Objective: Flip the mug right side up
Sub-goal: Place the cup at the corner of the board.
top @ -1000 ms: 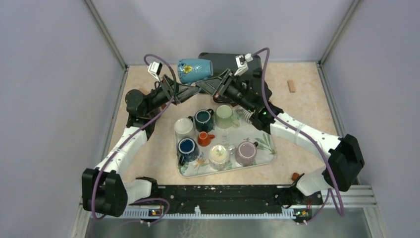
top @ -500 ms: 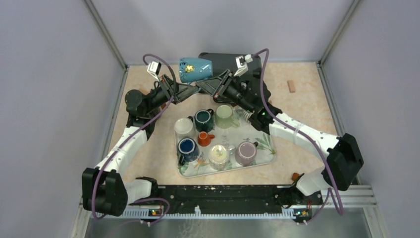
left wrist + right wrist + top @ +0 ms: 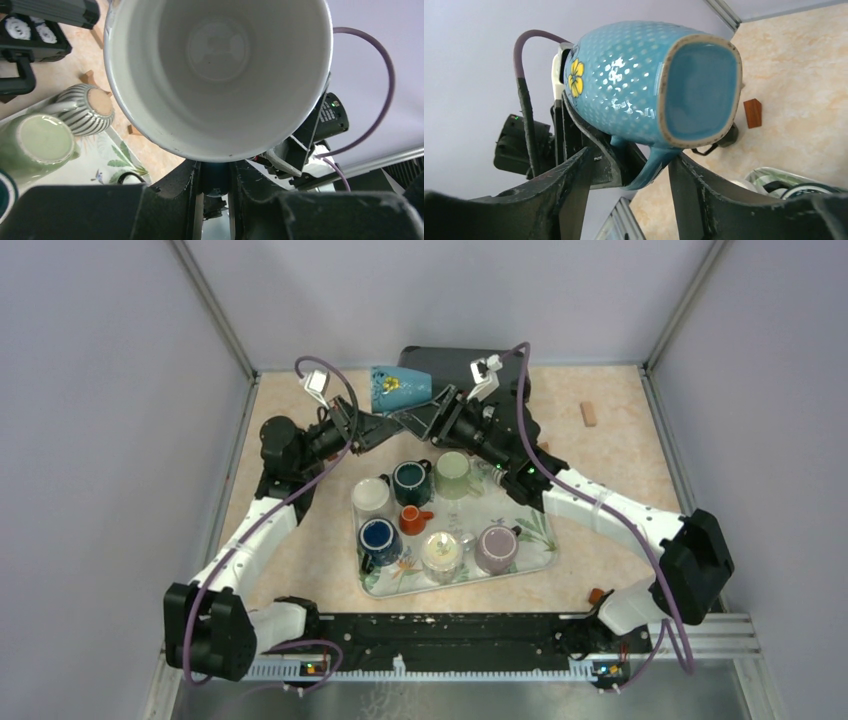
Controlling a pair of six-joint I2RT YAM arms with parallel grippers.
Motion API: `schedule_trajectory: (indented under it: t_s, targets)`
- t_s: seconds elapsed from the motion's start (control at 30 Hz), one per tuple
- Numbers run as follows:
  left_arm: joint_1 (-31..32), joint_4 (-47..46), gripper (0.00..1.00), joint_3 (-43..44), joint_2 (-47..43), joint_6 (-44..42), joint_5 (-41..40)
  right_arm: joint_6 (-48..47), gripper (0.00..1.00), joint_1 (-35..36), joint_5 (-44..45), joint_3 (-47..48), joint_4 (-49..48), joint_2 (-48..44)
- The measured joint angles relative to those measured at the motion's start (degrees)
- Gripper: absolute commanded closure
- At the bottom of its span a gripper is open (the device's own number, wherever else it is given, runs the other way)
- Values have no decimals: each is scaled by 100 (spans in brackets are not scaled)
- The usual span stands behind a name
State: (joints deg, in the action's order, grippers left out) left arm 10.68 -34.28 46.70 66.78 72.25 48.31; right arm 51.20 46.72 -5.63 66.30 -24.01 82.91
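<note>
one raised left tool point(image 3: 390, 419) grips mug point(image 3: 400, 388)

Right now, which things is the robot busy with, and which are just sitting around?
Busy with: blue dotted ceramic mug with a yellow flower, held by the left claw; right claw, open by its handle.
Sitting around: white leafy tray, its cups, small brown wooden block, black case.
</note>
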Motion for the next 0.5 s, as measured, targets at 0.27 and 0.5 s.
schedule_trajectory:
  t_s: [0.27, 0.5]
  targets:
    - [9, 1475, 100, 116, -251, -984, -603, -304, 19, 4, 168, -225, 627, -267]
    - [9, 3359, 100, 822, -459, -2280, -1530, -715, 8, 4, 319, -450, 1432, -935]
